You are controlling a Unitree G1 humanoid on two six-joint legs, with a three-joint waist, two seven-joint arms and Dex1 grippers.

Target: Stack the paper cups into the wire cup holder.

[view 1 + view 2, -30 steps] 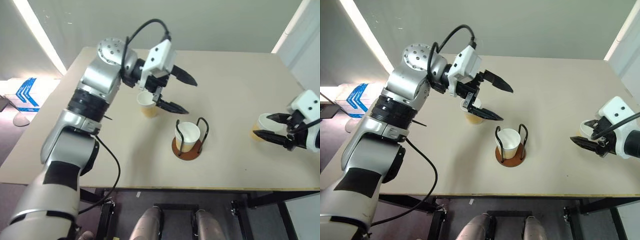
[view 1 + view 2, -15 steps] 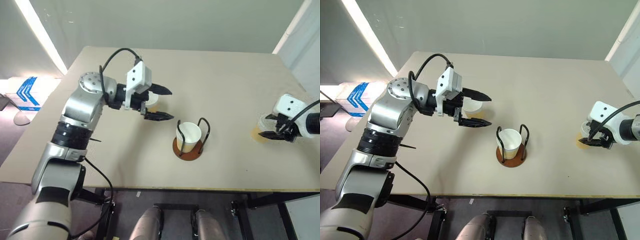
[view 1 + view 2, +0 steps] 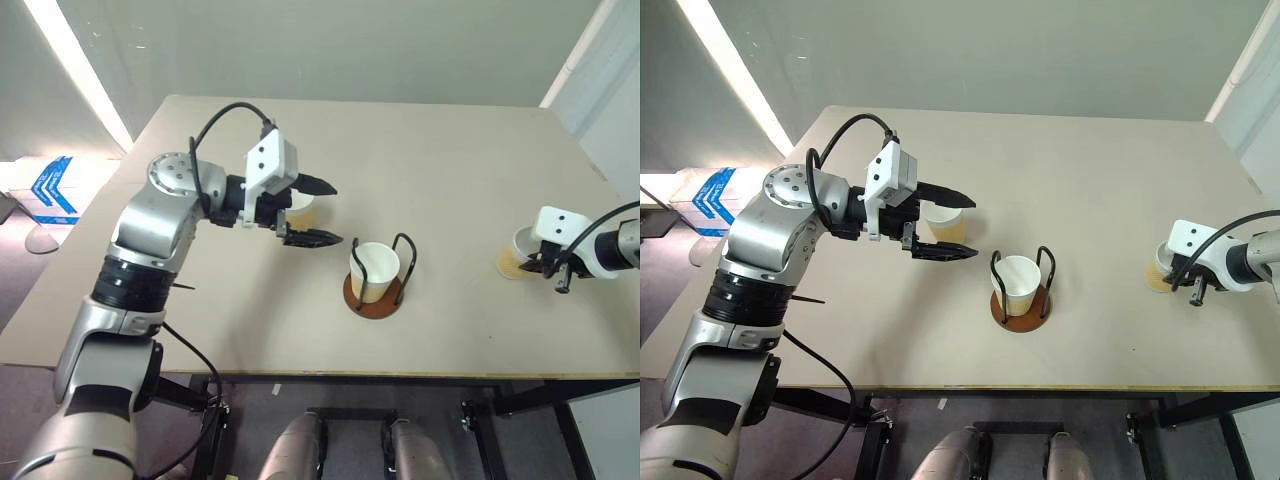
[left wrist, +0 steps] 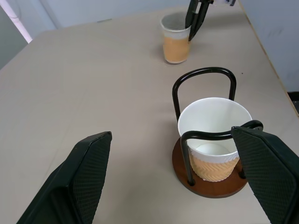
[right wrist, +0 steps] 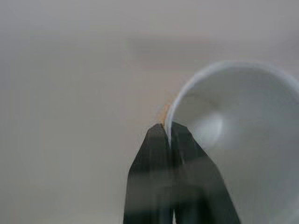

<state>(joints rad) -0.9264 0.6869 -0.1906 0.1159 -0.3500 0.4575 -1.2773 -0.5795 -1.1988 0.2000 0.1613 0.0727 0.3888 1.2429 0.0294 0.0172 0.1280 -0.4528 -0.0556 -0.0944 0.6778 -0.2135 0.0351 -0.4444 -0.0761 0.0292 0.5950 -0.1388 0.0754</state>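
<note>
table: wide beige rectangular tabletop (image 3: 450, 150), far half bare, lots of free surface between the two arms.
holder: wire cup holder with a round reddish-brown base and two black loops (image 3: 377, 290) sits near the middle, a little toward the near edge, well clear of every border.
cup in holder: tan paper cup with white inside (image 3: 375, 268) stands upright between the loops.
left cup: second tan paper cup (image 3: 945, 224) stands upright on the table behind the two black fingers of the left gripper (image 3: 950, 228), jaws wide apart and not visibly touching it; holder just beyond the fingertips.
right cup: third tan paper cup (image 3: 515, 252) stands close to the table's right edge.
right gripper: right gripper (image 5: 167, 128) has its jaws pinched together on that cup's rim, one finger inside, one outside.
room: open beige stretch between holder and right cup.
</note>
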